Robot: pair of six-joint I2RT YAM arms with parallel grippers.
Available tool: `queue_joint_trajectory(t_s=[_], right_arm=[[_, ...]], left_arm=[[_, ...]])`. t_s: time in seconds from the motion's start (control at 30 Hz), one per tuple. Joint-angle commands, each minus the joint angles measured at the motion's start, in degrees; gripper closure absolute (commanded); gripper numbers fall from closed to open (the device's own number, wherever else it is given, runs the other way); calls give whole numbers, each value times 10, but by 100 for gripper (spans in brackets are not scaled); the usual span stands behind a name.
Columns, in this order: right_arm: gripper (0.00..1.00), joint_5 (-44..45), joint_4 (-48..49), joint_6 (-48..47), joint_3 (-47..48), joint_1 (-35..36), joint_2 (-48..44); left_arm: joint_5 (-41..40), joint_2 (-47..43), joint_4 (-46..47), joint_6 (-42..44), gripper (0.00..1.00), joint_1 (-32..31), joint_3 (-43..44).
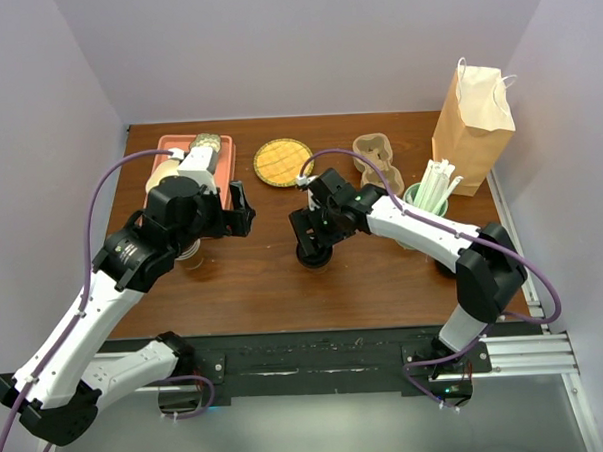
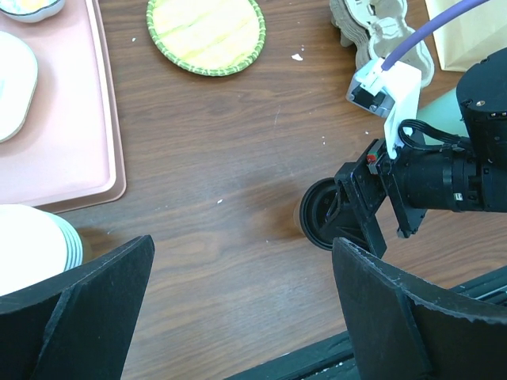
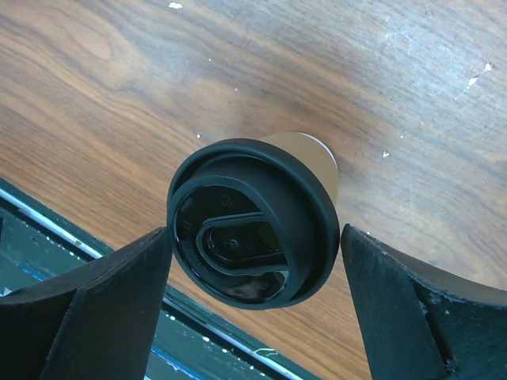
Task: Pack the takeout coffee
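Pickup looks to be the step in hand. Near the middle of the bench (image 1: pixel 254 283) the coffee cup (image 3: pixel 238 198) stands upright with its black lid on. The right claw (image 3: pixel 255 237) straddles the lid, fingers close on either side; whether they press yet, I cannot tell. The left claw (image 2: pixel 242 245) hangs wide and empty. Next, probably: a firm squeeze, a level lift, then across to the paper bag (image 1: pixel 474 113).

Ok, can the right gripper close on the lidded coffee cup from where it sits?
Probably yes: the right gripper is open astride the coffee cup, its black lid between the jaws, nothing in the way.
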Motion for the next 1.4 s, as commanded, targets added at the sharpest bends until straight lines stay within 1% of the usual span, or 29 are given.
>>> queue_joint_trajectory(t_s=[0.0, 0.07, 0.33, 0.5, 0.67, 0.87, 0.97, 1.13, 1.3, 1.37], right_arm=[[12, 41, -6, -7, -12, -7, 5], [12, 35, -8, -3, -6, -9, 4], [4, 19, -29, -3, 35, -11, -11], [3, 40, -43, -5, 38, -10, -10], [3, 39, -46, -8, 32, -8, -13], [4, 39, -42, -7, 16, -3, -13], [7, 41, -44, -7, 15, -4, -10], [11, 72, -55, -14, 15, -4, -9], [14, 77, -56, -21, 3, -22, -15], [14, 77, -54, -27, -6, -43, -21]], left_arm=[[-9, -8, 6, 14, 0, -2, 14], [-5, -9, 8, 11, 0, -2, 11], [-10, -11, 4, 7, 0, -1, 17], [-10, -11, 5, 5, 0, -2, 17], [-8, -10, 5, 3, 0, -1, 16], [-4, -9, 4, 0, 0, -2, 15], [-5, -9, 4, 0, 0, -2, 14], [-5, -8, 1, -1, 0, -2, 15], [-11, -11, 0, -3, 0, -1, 17], [-12, -12, -3, -4, 0, -2, 17]])
